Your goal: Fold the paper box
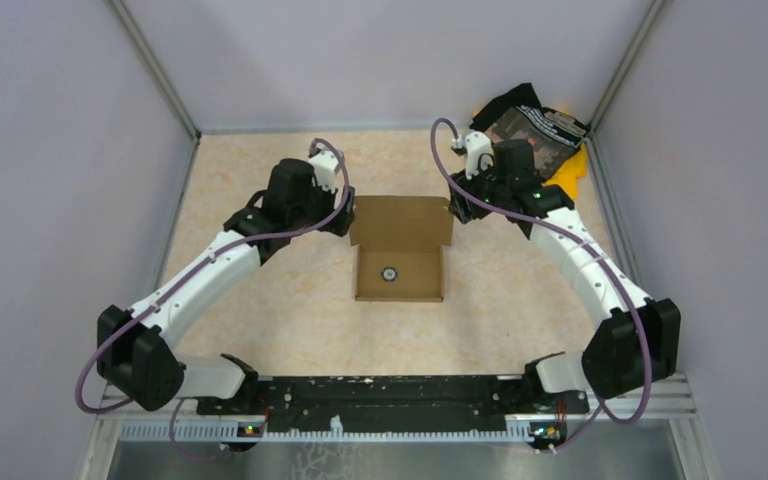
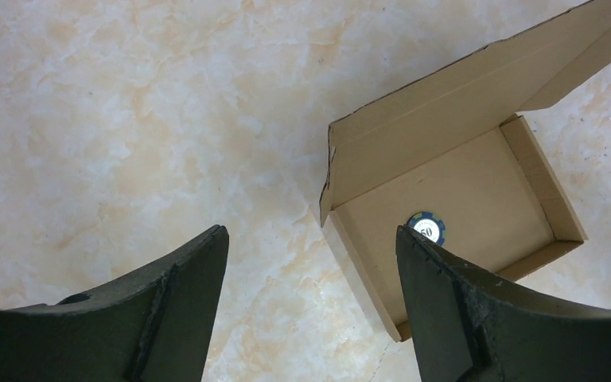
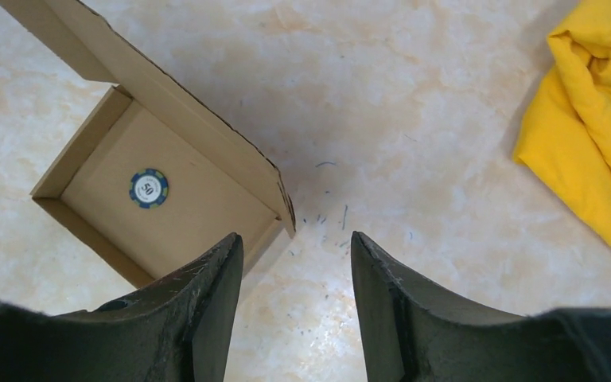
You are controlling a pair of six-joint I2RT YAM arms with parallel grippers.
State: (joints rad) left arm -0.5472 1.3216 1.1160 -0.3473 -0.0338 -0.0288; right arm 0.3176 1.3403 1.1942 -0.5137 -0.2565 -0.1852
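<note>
Beige marbled table (image 1: 260, 320) beneath everything, grey walls on three sides.

Left arm (image 1: 210, 270) reaching in from the near left corner, right arm (image 1: 590, 270) from the near right. Both wrists ending just beside the far corners of the paper box (image 1: 422, 278).

Lying mid-table between the two wrists: plain brown corrugated cardboard, tray walls upright, lid flap (image 1: 400, 222) open and leaning back on the far side.

Heaped in the far right corner, just behind the right wrist and well apart from the box: a black and yellow cloth pile (image 1: 540, 135).

Left gripper (image 2: 310, 239) spread wide, gripping nothing, hanging above the table by the lid corner nearest the left arm. No contact with the cardboard visible.

Right gripper (image 3: 296, 239) parted less widely, likewise empty, above bare table just off the lid corner nearest the right arm. Small dark specks scattered on the surface below it.

Flat on the tray floor, near the middle: one blue-and-white poker chip (image 3: 149, 189) marked 50.
</note>
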